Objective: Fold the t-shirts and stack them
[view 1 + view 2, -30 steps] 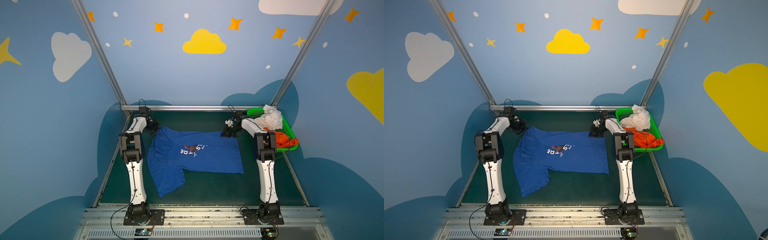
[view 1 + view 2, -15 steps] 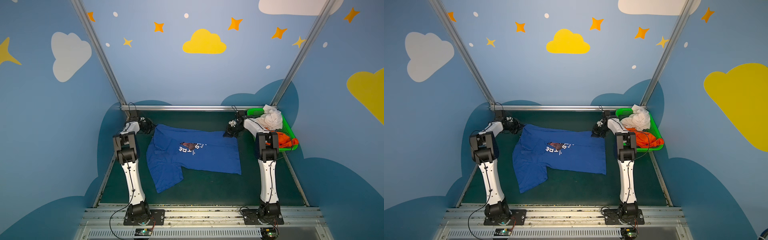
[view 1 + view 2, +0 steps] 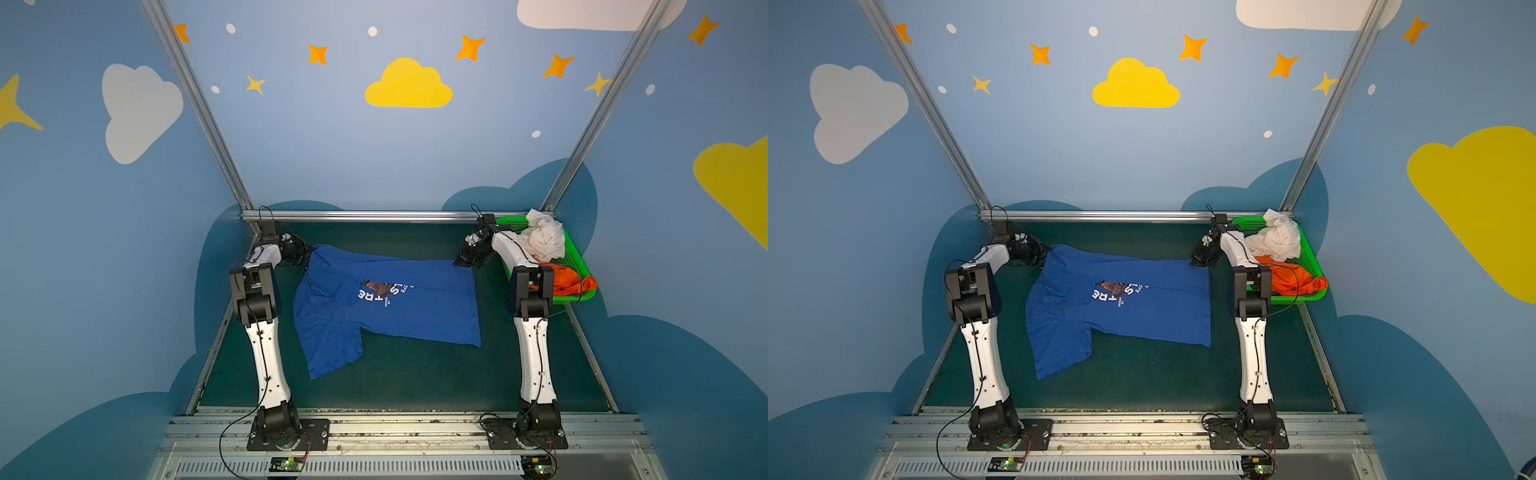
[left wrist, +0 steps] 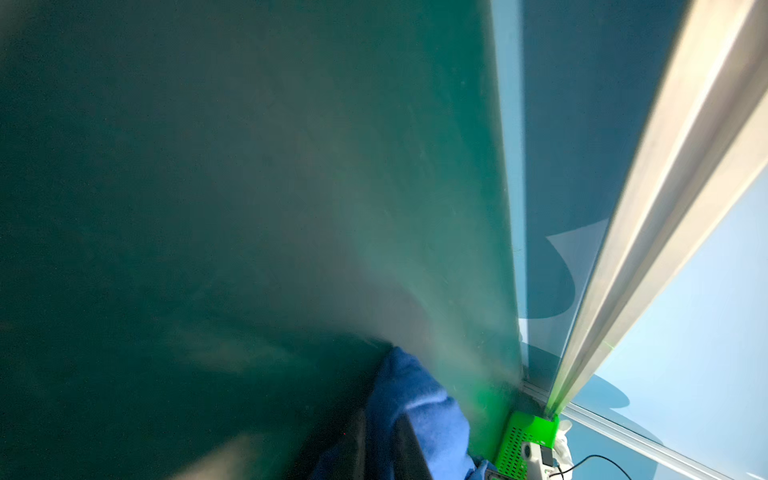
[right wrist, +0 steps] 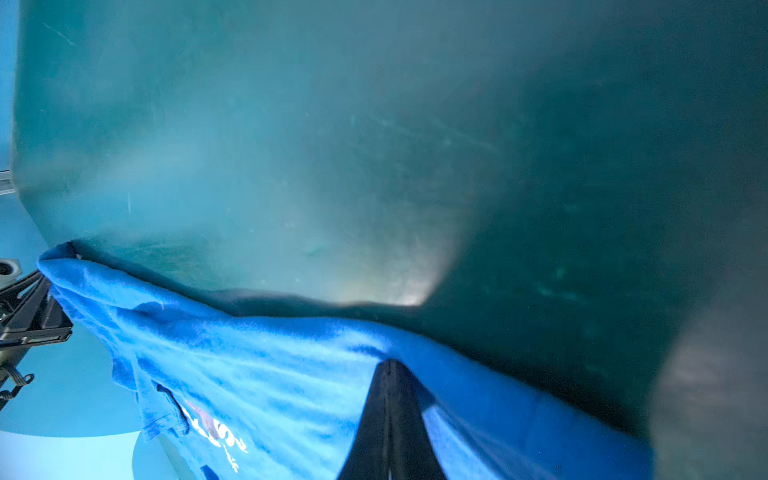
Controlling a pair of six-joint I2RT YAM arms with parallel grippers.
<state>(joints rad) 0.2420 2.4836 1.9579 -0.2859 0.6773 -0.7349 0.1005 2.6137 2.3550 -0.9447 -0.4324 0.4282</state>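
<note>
The royal-blue t-shirt (image 3: 395,316) (image 3: 1142,316) lies spread on the green table with its print up and one sleeve pointing toward the near side. My left gripper (image 3: 305,254) (image 3: 1044,252) is at the shirt's far left corner. In the left wrist view a fold of blue cloth (image 4: 415,399) sits between the left gripper's (image 4: 384,415) dark fingers. My right gripper (image 3: 462,262) (image 3: 1196,261) (image 5: 388,365) is shut on the far right corner, and the blue cloth (image 5: 270,374) runs taut toward the left arm. A white t-shirt (image 3: 544,239) and an orange t-shirt (image 3: 571,282) lie crumpled in the basket.
The green mesh basket (image 3: 575,255) (image 3: 1308,253) stands at the far right, just behind my right arm. A metal rail (image 3: 357,215) runs along the table's far edge, close behind both grippers. Blue walls close in the left and right sides.
My left arm drew the shirt's far left corner slightly back. The right gripper shifted slightly right. The far edge now runs straighter.
</note>
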